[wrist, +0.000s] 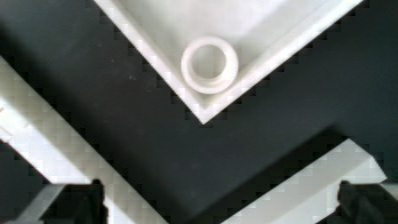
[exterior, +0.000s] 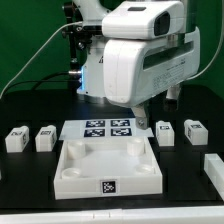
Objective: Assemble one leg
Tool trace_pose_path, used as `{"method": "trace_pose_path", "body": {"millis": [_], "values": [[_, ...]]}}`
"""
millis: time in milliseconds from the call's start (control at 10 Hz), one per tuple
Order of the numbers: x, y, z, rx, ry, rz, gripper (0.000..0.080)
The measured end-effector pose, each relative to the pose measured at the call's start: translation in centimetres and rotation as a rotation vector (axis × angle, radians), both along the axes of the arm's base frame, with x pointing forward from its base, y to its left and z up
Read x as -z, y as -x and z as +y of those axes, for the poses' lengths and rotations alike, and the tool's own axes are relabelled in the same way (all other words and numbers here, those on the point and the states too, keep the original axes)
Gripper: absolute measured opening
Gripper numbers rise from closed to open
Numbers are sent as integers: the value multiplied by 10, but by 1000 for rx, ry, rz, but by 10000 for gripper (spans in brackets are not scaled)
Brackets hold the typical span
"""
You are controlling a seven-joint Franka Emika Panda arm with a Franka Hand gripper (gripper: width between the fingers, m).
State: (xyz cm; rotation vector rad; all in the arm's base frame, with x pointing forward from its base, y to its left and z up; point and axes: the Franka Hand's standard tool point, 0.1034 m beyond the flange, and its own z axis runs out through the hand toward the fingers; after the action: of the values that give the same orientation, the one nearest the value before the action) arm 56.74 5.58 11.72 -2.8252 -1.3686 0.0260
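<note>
1. Leg status: four legs sat loose on the desk (exterior: 30, 170), all lying on their sides and none gripped. Left outer leg (exterior: 15, 138) and left inner leg (exterior: 45, 138) were at the exterior view's left. Right inner leg (exterior: 165, 131) and right outer leg (exterior: 194, 131) were at its right.
2. The arm (exterior: 140, 50) hung over the front right of the scene with its wrist pointing down, beyond the tray's near right corner.
3. The end effector (wrist: 214, 200) was wide open. Its fingers (wrist: 63, 205) were well apart, gripping nothing, and dark desk and white parts showed between them.
4. The wrist view looked straight down on one corner of the tray (wrist: 267, 35), with its round socket (wrist: 210, 64) in view.
5. The tray (exterior: 80, 183) lay between the two leg pairs, just in front of the marker board, with a tag on its front wall.
6. The right inner leg lay nearest the arm, just beside the tray's far corner.
7. Another white part (exterior: 213, 170) was cut off at the exterior view's right edge, so I couldn't tell what it was.
</note>
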Motion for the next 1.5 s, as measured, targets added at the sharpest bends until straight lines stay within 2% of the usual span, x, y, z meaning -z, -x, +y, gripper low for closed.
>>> {"method": "trace_pose_path", "body": {"millis": [200, 300, 400, 600, 700, 900, 1500], "values": [[0, 0, 0, -31, 0, 0, 650], [0, 0, -2, -203, 4, 1, 650], [1, 0, -2, -199, 4, 1, 650], [5, 10, -2, -204, 4, 13, 650], [9, 16, -6, -317, 5, 11, 650], [17, 40, -17, -513, -1, 21, 650], [20, 43, -19, -539, -4, 28, 650]]}}
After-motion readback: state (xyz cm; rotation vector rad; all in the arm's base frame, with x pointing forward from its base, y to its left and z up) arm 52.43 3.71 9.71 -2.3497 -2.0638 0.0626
